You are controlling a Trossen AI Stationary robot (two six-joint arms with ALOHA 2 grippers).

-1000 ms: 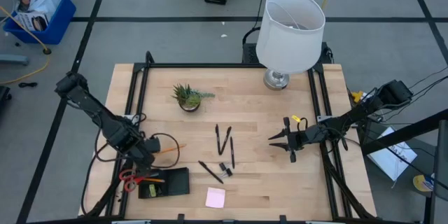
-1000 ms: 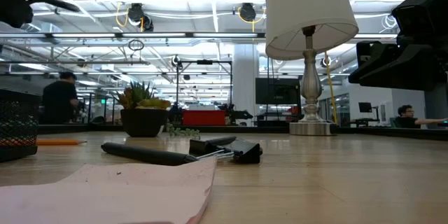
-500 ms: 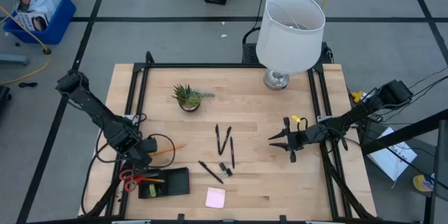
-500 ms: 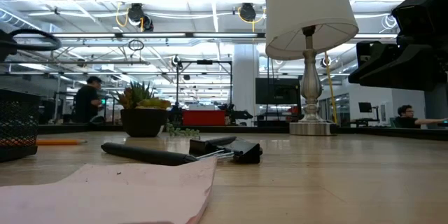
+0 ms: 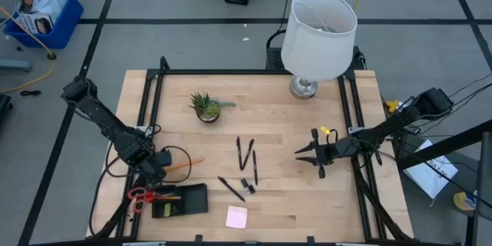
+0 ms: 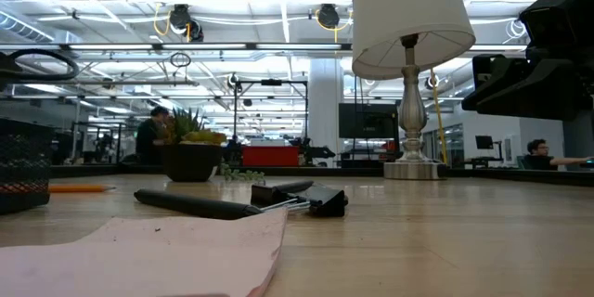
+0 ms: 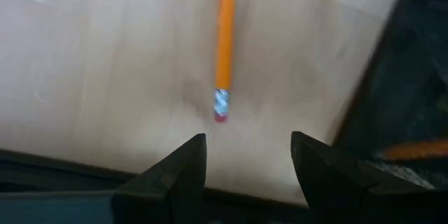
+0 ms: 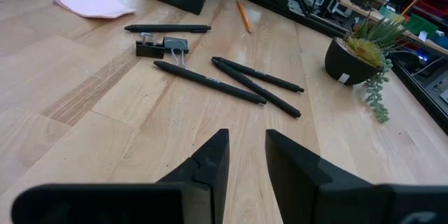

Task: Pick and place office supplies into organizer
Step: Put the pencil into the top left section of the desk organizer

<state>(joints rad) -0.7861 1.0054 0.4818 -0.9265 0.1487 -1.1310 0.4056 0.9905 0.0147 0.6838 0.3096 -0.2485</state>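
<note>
Black mesh organizer sits at the table's near left corner; it holds a yellow-green block and an orange pencil. Red-handled scissors lie at its left edge. A second pencil lies on the wood just beside the organizer, eraser end toward the left gripper, whose fingers stand apart and hold nothing, just above the table. Mid-table: four black pens, two binder clips, pink sticky-note pad near the front edge. Right gripper hovers right of the pens, fingers slightly parted, empty. Potted plant and lamp stand farther back.
</note>
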